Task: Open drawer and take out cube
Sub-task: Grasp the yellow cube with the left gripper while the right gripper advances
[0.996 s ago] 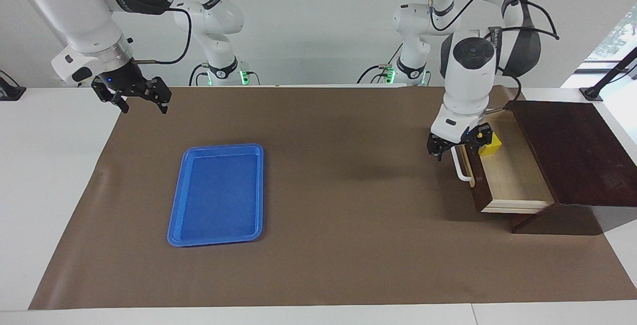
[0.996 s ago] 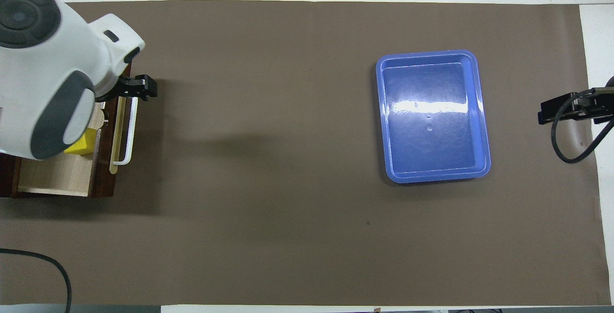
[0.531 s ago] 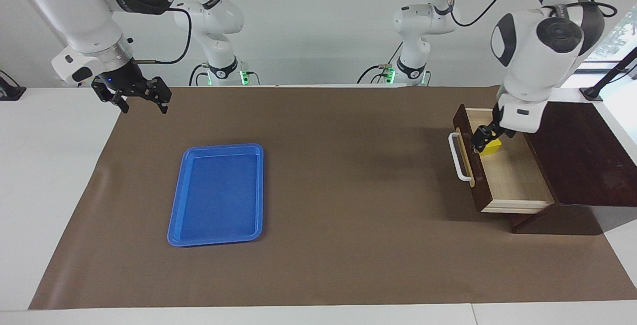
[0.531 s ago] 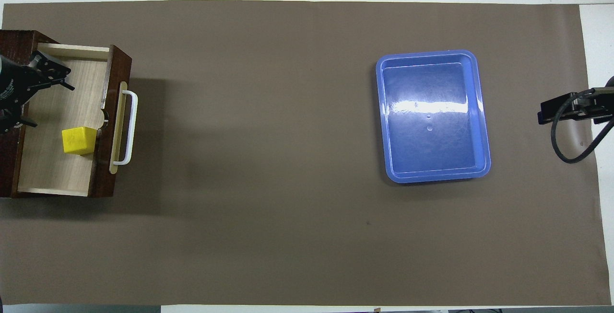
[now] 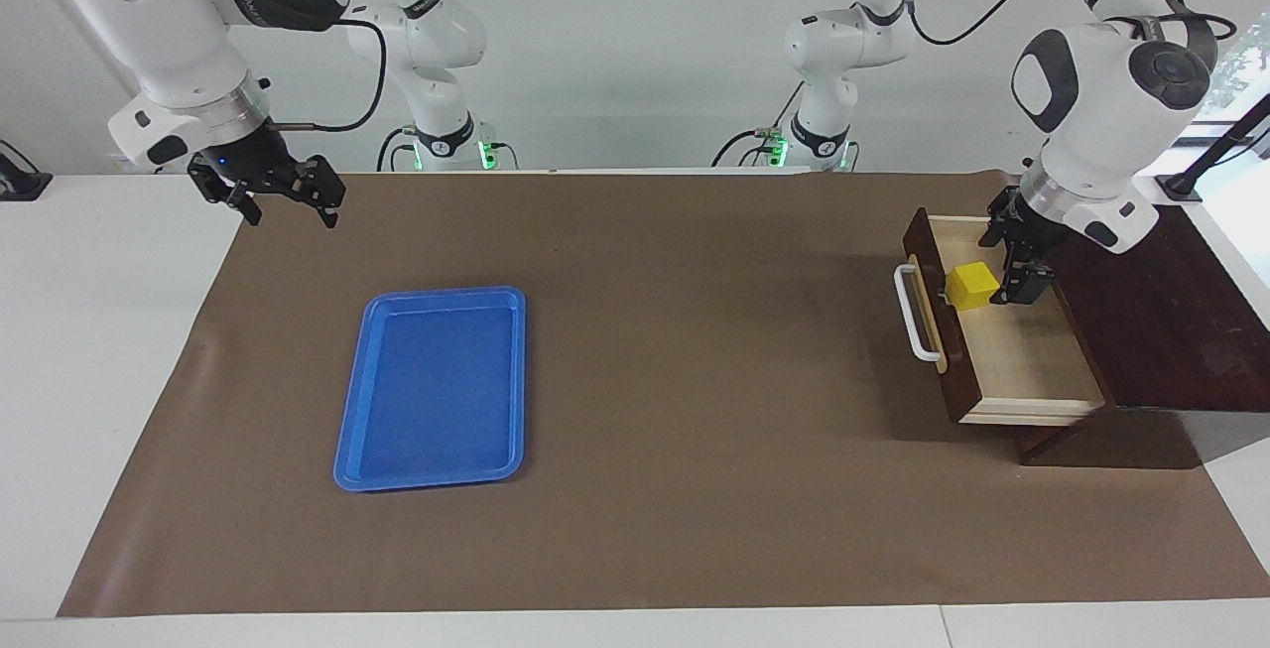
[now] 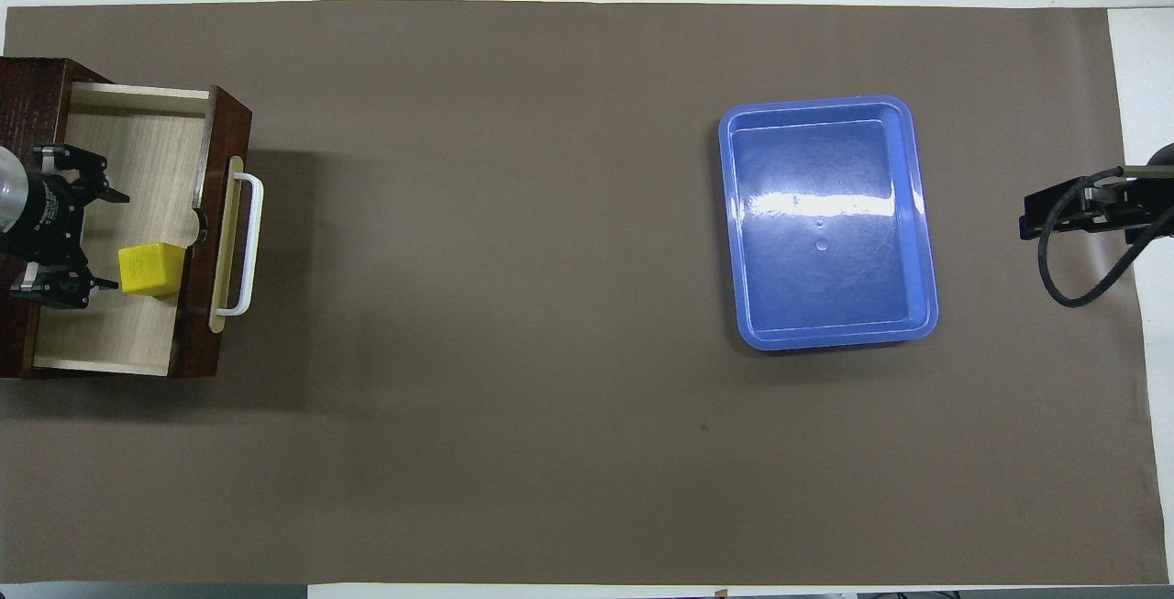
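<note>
The drawer (image 5: 1032,365) stands pulled out of its dark wooden box (image 5: 1161,301) at the left arm's end of the table, white handle (image 5: 915,316) facing the table's middle. The yellow cube (image 5: 970,285) sits on the pale drawer floor (image 6: 138,140), close against the drawer front. My left gripper (image 5: 1010,261) hangs open over the drawer, on the box side of the cube (image 6: 151,268), fingers pointing toward it with nothing between them. My right gripper (image 5: 288,214) waits open over the mat's edge at the right arm's end.
A flat blue tray (image 5: 516,380) lies on the brown mat toward the right arm's end, also in the overhead view (image 6: 924,214). The wooden box (image 6: 27,85) stands beside the left gripper (image 6: 108,241). White tabletop borders the mat.
The left gripper has left the handle, swung over the open drawer and turned its open fingers toward the cube. Drawer and cube stayed put. The right arm barely moved.
</note>
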`<move>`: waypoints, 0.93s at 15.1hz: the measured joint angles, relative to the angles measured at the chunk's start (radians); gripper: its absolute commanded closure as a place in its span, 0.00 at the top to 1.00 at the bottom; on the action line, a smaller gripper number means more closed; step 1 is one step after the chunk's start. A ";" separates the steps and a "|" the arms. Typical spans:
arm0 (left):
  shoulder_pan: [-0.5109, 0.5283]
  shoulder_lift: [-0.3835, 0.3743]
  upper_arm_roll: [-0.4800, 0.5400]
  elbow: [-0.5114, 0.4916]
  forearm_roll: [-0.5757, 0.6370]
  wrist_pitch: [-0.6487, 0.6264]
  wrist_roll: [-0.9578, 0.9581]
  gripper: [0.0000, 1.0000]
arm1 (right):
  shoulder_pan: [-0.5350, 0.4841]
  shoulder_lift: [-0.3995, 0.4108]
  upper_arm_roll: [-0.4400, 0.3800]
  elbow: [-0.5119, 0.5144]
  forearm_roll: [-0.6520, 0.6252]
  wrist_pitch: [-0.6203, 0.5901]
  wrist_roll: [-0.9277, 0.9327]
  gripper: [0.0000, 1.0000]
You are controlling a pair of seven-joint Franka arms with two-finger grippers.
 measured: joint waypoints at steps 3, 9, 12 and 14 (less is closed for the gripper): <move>0.068 -0.035 0.003 -0.078 -0.005 0.082 -0.070 1.00 | 0.002 -0.018 0.003 -0.041 0.010 0.000 0.061 1.00; 0.065 -0.046 -0.015 -0.143 -0.006 0.118 -0.219 1.00 | 0.021 -0.059 0.006 -0.129 0.072 0.026 0.230 1.00; 0.049 -0.046 -0.019 -0.157 -0.006 0.134 -0.253 1.00 | 0.022 -0.065 0.006 -0.150 0.101 0.031 0.306 1.00; 0.035 -0.046 -0.019 -0.157 -0.007 0.139 -0.257 1.00 | 0.025 -0.065 0.005 -0.157 0.123 0.033 0.366 1.00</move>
